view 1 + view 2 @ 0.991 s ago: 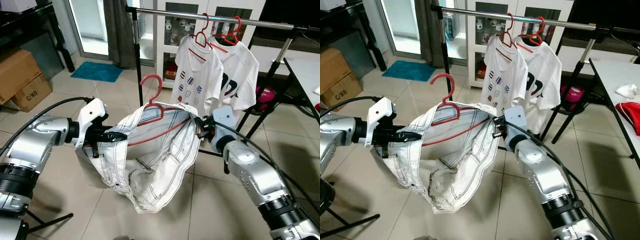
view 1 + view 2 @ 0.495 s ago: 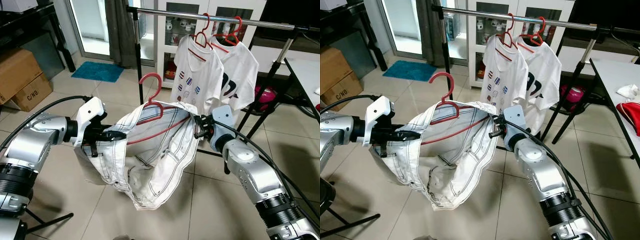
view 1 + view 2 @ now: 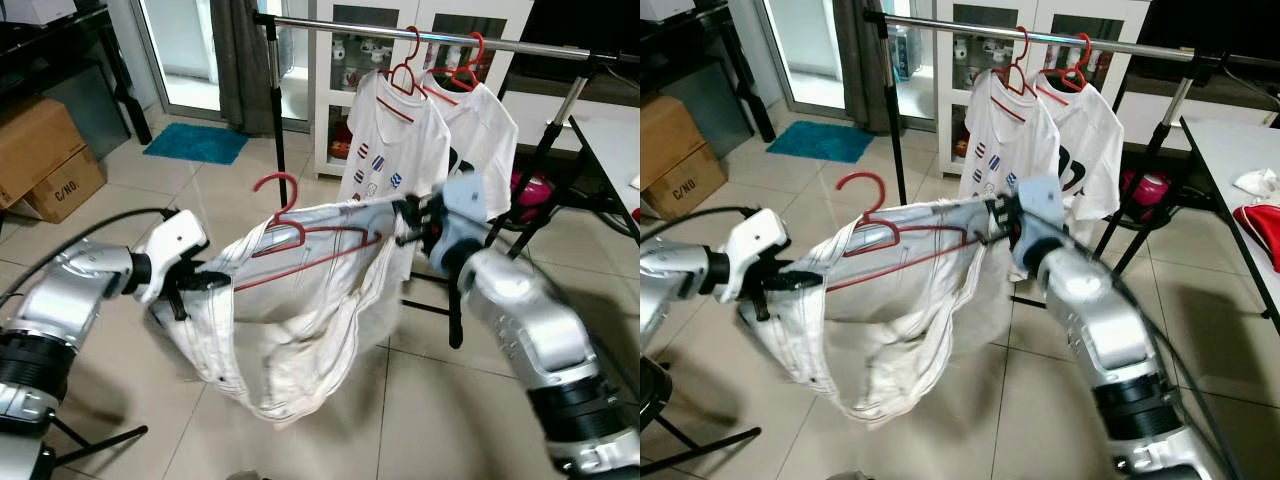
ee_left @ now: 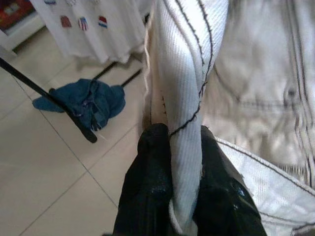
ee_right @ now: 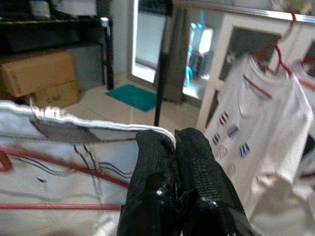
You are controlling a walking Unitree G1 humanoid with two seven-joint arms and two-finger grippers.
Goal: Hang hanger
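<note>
1. The left gripper (image 3: pixel 205 283) sits at about 9 o'clock in the head views, clenched on one end of the white jeans (image 3: pixel 300 320). In the left wrist view its fingers (image 4: pixel 152 196) pinch a rolled, dark-stitched band of the cloth.
2. The right gripper (image 3: pixel 408 222) is at roughly 1 o'clock from picture centre, clamped on the jeans' other end. In the right wrist view its black fingers (image 5: pixel 162 167) are pressed together over the white hem.
3. Between the two grippers the waistband stretches wide, and the rest of the jeans sags toward 6 o'clock, clear of the tiled floor (image 3: pixel 420 420).
4. The red hanger (image 3: pixel 290 232) sits inside the waistband. Its hook pokes up at about 11 o'clock, its bars partly hidden behind the cloth. Motion blur smears the right arm and the hem.
5. The rail (image 3: pixel 430 38) runs across at 12 o'clock, well above the hook. Two white T-shirts (image 3: pixel 400 140) hang there on red hangers.
6. A cardboard box (image 3: pixel 45 160) sits at 10 o'clock and a teal mat (image 3: pixel 195 143) near 11 o'clock. A blue cloth (image 4: pixel 83 101) lies on the floor in the left wrist view.
</note>
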